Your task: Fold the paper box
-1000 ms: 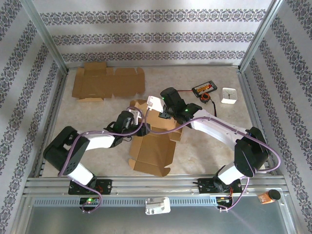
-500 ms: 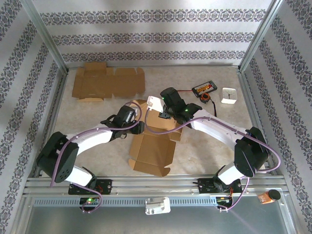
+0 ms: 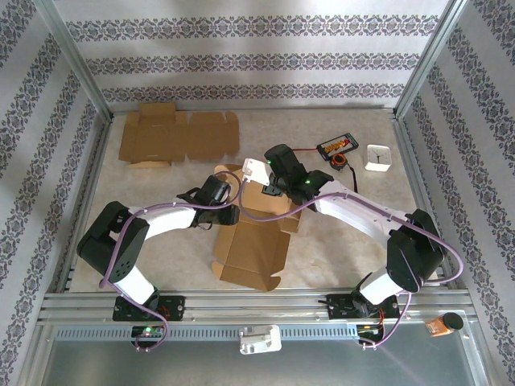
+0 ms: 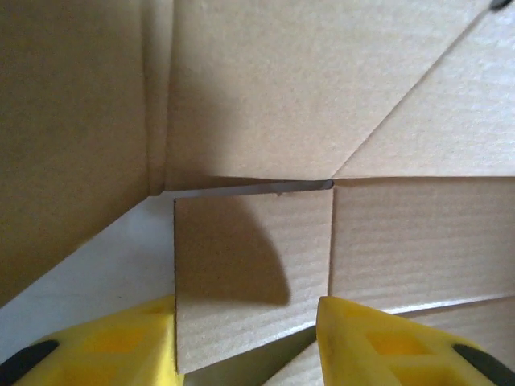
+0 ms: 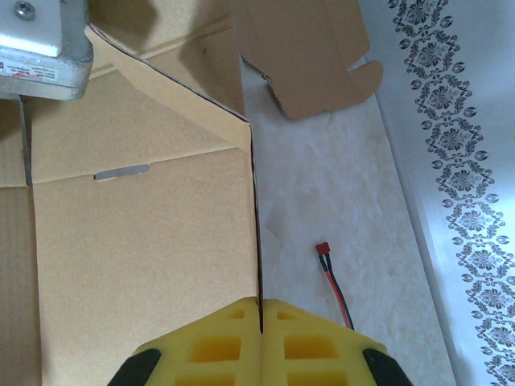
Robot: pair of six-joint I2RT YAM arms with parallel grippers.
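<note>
Top external view, centre of frame: the paper box (image 3: 253,245) lies partly opened on the table (image 3: 346,241), with both arms reaching its upper end. On the left gripper (image 4: 245,330) the jaws stand apart with a box flap (image 4: 241,265) between them; the right gripper (image 5: 259,314) is clamped on a raised box wall (image 5: 145,241). At upper left lies a flat cardboard sheet (image 3: 179,137)

Left arm (image 3: 161,219), right arm (image 3: 354,211) stretched forward, converging; left fingers (image 4: 105,346) apart, right fingers (image 5: 209,338) pressed together.
</note>
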